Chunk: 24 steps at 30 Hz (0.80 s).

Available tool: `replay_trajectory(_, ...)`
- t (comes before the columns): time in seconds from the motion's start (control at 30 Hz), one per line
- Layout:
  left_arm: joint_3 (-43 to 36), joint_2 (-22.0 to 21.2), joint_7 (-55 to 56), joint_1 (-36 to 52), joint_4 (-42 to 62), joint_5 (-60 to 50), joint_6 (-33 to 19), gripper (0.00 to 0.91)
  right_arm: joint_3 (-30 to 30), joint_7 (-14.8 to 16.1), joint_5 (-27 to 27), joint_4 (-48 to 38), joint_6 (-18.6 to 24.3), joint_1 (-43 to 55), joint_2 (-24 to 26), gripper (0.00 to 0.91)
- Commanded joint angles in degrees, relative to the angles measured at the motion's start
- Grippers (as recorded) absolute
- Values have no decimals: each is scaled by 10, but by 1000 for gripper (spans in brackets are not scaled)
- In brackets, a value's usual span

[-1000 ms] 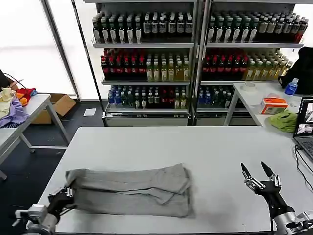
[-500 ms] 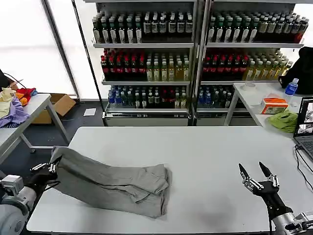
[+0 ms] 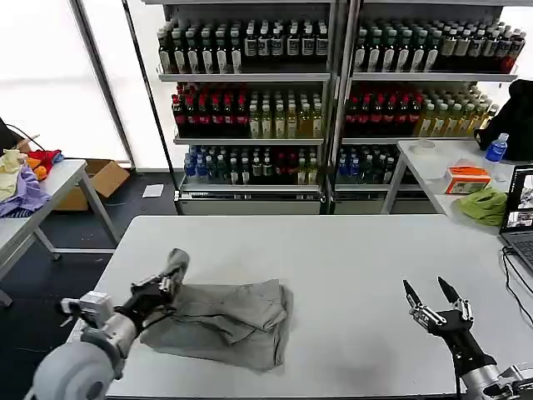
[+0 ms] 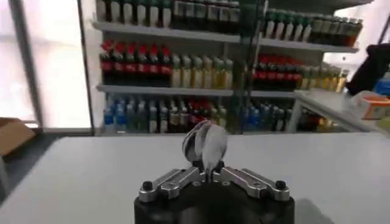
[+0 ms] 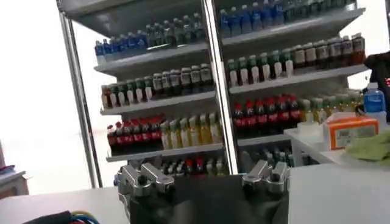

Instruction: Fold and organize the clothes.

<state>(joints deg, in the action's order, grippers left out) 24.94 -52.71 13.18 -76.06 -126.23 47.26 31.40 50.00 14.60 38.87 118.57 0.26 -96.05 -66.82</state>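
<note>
A light grey shirt (image 3: 229,317) lies bunched on the white table (image 3: 350,258), left of centre near the front edge. My left gripper (image 3: 169,279) is shut on the shirt's left end, holding a tuft of it (image 3: 176,262) a little above the table. In the left wrist view that pinched fold of grey cloth (image 4: 205,145) sticks up between the closed fingers. My right gripper (image 3: 429,304) hovers open over the table's front right, well apart from the shirt, with nothing between its fingers.
Drink shelves (image 3: 333,100) stand behind the table. A side table (image 3: 33,208) on the left carries purple, cream and red-orange garments. On the right another table holds a lime-green cloth (image 3: 485,205), an orange box (image 3: 466,178), a bottle (image 3: 495,148) and a laptop (image 3: 520,218).
My left gripper has carried the shirt's left end up and to the right, over the cloth, so the shirt is now shorter and bunched. The right gripper has barely moved.
</note>
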Motion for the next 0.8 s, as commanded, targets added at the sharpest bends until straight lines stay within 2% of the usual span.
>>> replay_trajectory(0.03, -195, -78, 35, 74, 91, -15, 0, 10, 2, 1, -3, 4, 0, -9, -6, 907)
replay_trajectory(0.13, -202, -115, 24, 83, 119, -30, 4, 10, 5, 1, -3, 5, 0, -12, -8, 907)
replay_trajectory(0.17, -203, -125, 14, 82, 126, -39, 9, 40, 8, 1, -3, 6, 0, -13, -7, 907)
replay_trajectory(0.2, -204, -132, 12, 81, 130, -46, 8, 322, 9, 1, -3, 5, 0, -14, -6, 907)
replay_trajectory(0.23, -206, -140, 9, 79, 136, -53, 9, 464, 11, 1, -2, 5, 0, -14, -5, 907)
replay_trajectory(0.27, -208, -148, 4, 77, 139, -57, 10, 705, 13, 0, -2, 4, 0, -14, -4, 907)
replay_trajectory(0.33, -211, -155, -1, 71, 134, -61, 10, 877, 13, 0, -2, 3, 0, -13, -4, 907)
replay_trajectory(0.37, -212, -158, -1, 68, 126, -61, 11, 907, 13, 0, -3, 2, 0, -13, -4, 907)
replay_trajectory(0.63, -189, -136, -4, 33, 32, -58, 16, 907, 1, 0, -6, -1, -1, -10, -7, 907)
replay_trajectory(0.8, -123, -104, -5, -4, -69, -18, 17, 907, -5, 1, -7, 0, -1, -9, -7, 907)
